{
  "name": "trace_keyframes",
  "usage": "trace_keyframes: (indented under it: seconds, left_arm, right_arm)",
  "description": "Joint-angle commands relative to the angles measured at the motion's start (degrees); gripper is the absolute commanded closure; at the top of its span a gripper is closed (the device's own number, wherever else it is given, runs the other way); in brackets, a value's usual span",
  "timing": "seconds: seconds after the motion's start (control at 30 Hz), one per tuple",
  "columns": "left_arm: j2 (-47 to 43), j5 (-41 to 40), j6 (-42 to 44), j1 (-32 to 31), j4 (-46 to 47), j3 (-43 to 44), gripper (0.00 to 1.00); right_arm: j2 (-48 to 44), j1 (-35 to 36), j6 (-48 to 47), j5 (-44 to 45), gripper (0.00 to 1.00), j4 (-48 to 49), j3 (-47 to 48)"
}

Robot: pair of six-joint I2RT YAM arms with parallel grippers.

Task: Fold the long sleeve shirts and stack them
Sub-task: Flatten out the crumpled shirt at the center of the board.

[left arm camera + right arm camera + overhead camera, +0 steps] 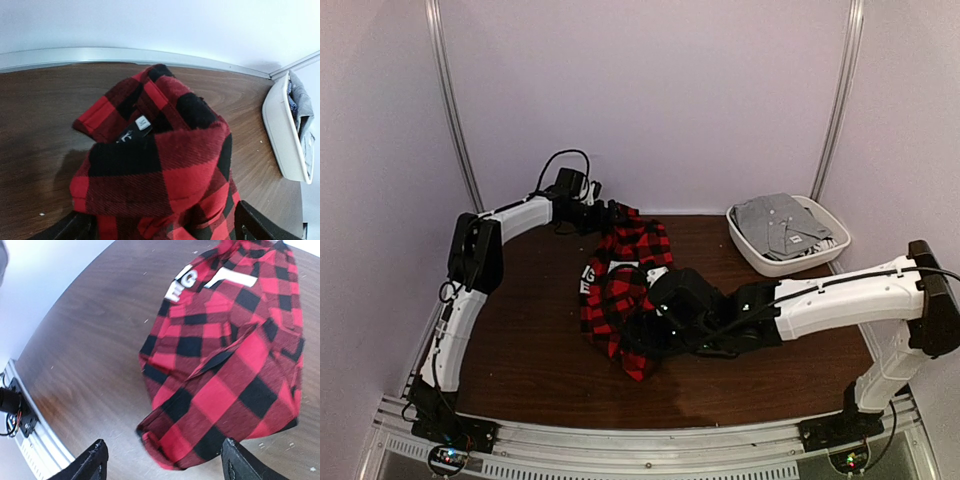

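One shirt [620, 290], hem at right tool [162, 461]

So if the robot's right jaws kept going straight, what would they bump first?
The red-and-black checked shirt. Its crumpled edge lies right ahead of the open right jaws with nothing else in between, though how close is hard to judge.

Red-and-black buffalo check all over lol

The flannel shirt [620, 290] is big red and black squares with white lettering [182, 282] and a small white label [143, 123]. The bench [520, 340] is dark brown woodgrain, the tub [770, 262] is white with grey clothes [780, 222] inside, and the arms [840, 295] are white with black joints.
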Motion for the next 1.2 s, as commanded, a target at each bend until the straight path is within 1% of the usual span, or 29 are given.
trace_keyframes:
  seconds: [0.0, 0.13, 0.3, 0.4, 0.47, 0.57, 0.77, 0.83, 0.93, 1.03, 1.07, 1.17]
  left_arm:
    - [-7.7, -5.2, 3.7, 2.4, -0.9, -2.2, 0.03]
    - [-10.7, -8.5, 4.4, 4.6, -3.5, -4.2, 0.02]
    - [-15.3, -12.2, 6.8, 5.0, -4.9, -8.8, 0.02]
    - [-18.4, -11.8, 6.6, 4.9, -5.2, -13.4, 0.04]
    - [-21.9, -11.4, 5.9, 4.5, -4.2, -19.1, 0.06]
    - [-28.4, -11.4, 5.3, 2.7, -0.9, -29.9, 0.09]
    - [-39.4, -11.8, 2.5, -2.5, 4.3, -50.1, 0.13]
    - [-42.1, -12.3, 1.6, -4.8, 4.7, -54.6, 0.14]
    - [-45.7, -13.1, 0.6, -8.6, 5.5, -60.6, 0.15]
    - [-48.6, -13.3, -0.4, -11.5, 5.9, -65.6, 0.15]
    - [-49.5, -13.2, -0.7, -12.1, 6.2, -67.1, 0.16]
    - [-51.7, -12.2, -1.3, -13.8, 6.8, -70.4, 0.16]
  right_arm:
    - [-0.5, -4.9, -4.4, 2.4, 0.21, -3.6, 1.4]
    - [1.9, -9.0, -8.3, 1.0, 0.22, -3.4, 4.2]
    - [6.4, -14.7, -12.2, -4.1, 0.23, -1.5, 8.3]
    - [10.8, -16.6, -14.4, -4.6, 0.23, -2.7, 12.5]
    - [13.8, -17.6, -15.4, -4.9, 0.23, -3.9, 15.6]
    - [17.5, -19.0, -16.5, -5.9, 0.23, -4.5, 18.3]
    - [24.1, -20.6, -17.8, -6.6, 0.25, -6.9, 23.3]
    - [25.3, -20.7, -18.1, -7.1, 0.26, -7.0, 23.8]
    - [26.0, -20.7, -17.9, -7.3, 0.32, -7.9, 24.1]
    - [24.8, -20.6, -17.9, -7.9, 0.42, -7.3, 22.3]
    - [24.3, -20.7, -17.9, -8.1, 0.47, -7.2, 21.7]
    - [22.4, -20.7, -18.0, -9.0, 0.68, -7.7, 19.8]
